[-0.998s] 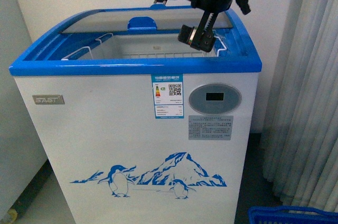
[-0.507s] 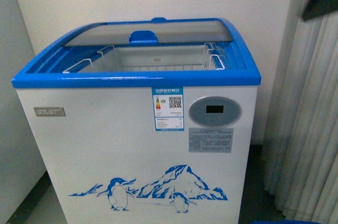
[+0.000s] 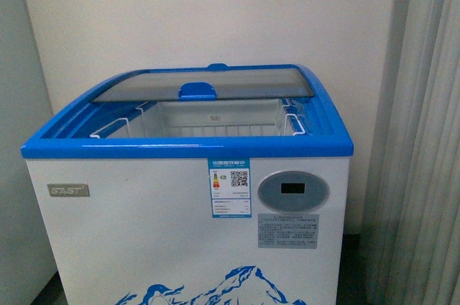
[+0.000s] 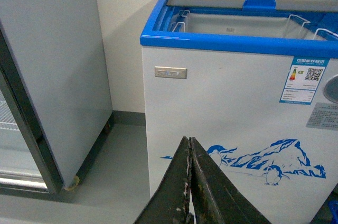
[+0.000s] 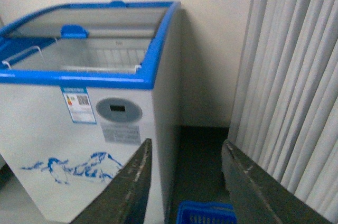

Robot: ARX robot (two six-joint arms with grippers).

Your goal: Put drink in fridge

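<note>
Fridge [image 3: 187,226] stands ahead of both grippers, its glass lid [image 3: 208,83] slid back so the wire basket [image 3: 215,121] lies exposed for loading. Left gripper [image 4: 190,182]: jaws pressed together, nothing held, low in front of the fridge's white face. Right gripper [image 5: 185,176]: jaws spread wide, empty, with a blue crate [image 5: 206,213] just below it. No drink visible in any view; presumably yet to be fetched.

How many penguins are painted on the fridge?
2. The big penguin stands left of the blue mountain on the front of the fridge. The small penguin stands below the mountain's peak. The front view cuts both off at its bottom edge.
</note>
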